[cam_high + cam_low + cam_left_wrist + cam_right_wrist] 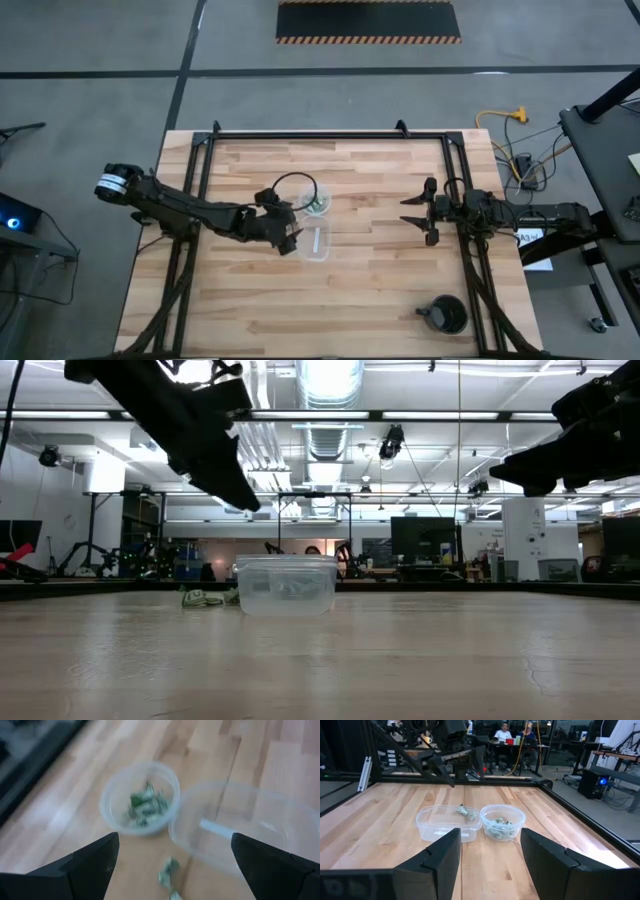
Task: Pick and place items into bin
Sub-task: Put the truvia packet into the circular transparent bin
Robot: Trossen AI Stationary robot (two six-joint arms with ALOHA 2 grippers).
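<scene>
bin (317, 203) touching rectangular container (315, 243) | items (146, 805) in bin | two beside it

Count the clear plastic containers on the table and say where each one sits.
2. The round bin sits near the table's middle, holding green bits. The rectangular container sits right beside it, below the left gripper, with a white strip inside. None seem hidden.

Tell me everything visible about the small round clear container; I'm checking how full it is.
The small round clear container is a see-through plastic cup with a thin rim, standing upright on the wooden table near its middle. It sits right beside the clear rectangular container, close enough that contact cannot be judged. Several pale green-and-whitish bits lie heaped on its bottom, well below the rim. Two more bits lie on the table outside it. Nothing grips it; the left gripper hovers open nearby.
</scene>
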